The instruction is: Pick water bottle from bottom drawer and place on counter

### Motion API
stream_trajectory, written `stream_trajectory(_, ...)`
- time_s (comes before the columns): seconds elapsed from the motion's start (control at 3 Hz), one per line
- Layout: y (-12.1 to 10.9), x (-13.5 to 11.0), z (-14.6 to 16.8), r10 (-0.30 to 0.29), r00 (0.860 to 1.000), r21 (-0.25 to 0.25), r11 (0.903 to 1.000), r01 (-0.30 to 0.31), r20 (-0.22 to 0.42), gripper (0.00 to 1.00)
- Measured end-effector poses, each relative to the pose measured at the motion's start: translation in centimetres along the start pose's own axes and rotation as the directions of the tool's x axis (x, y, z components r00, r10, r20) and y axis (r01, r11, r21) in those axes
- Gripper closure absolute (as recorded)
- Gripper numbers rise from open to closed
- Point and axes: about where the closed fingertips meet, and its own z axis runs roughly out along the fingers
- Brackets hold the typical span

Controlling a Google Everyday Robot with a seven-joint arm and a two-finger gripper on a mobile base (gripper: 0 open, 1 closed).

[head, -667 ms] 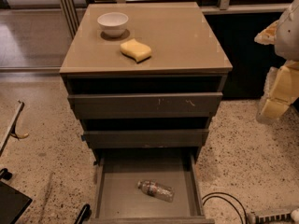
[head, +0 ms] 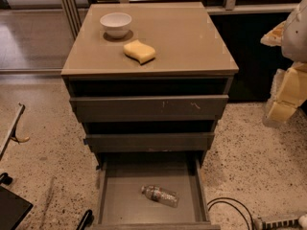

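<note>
The water bottle [head: 160,196] lies on its side on the grey floor of the open bottom drawer [head: 111,195], right of the middle, cap toward the left. The counter [head: 187,42] is the tan top of the cabinet. My gripper [head: 279,110] hangs at the right edge of the view, beside the cabinet and about level with the top drawer, well above and to the right of the bottle. It holds nothing that I can see.
A white bowl [head: 115,24] and a yellow sponge [head: 139,51] sit on the counter's left half. Two scuffed drawers [head: 148,108] above the bottom one stand slightly pulled out. A black cable [head: 230,206] lies on the speckled floor at lower right.
</note>
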Motion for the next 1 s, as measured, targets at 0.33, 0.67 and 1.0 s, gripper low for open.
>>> stream_trajectory(0.33,0.5,0.5,3.2,0.013,1.000,-0.019,0.9997,-0.013,0.027,0.00)
stream_trajectory(0.67,2.9,1.4,9.5,0.031,0.995,-0.068,0.9974,-0.024,0.100,0.00)
stream_trajectory(1.0,7.1,2.3,17.2,0.073,0.978,-0.140,0.9891,-0.046,0.194,0.00)
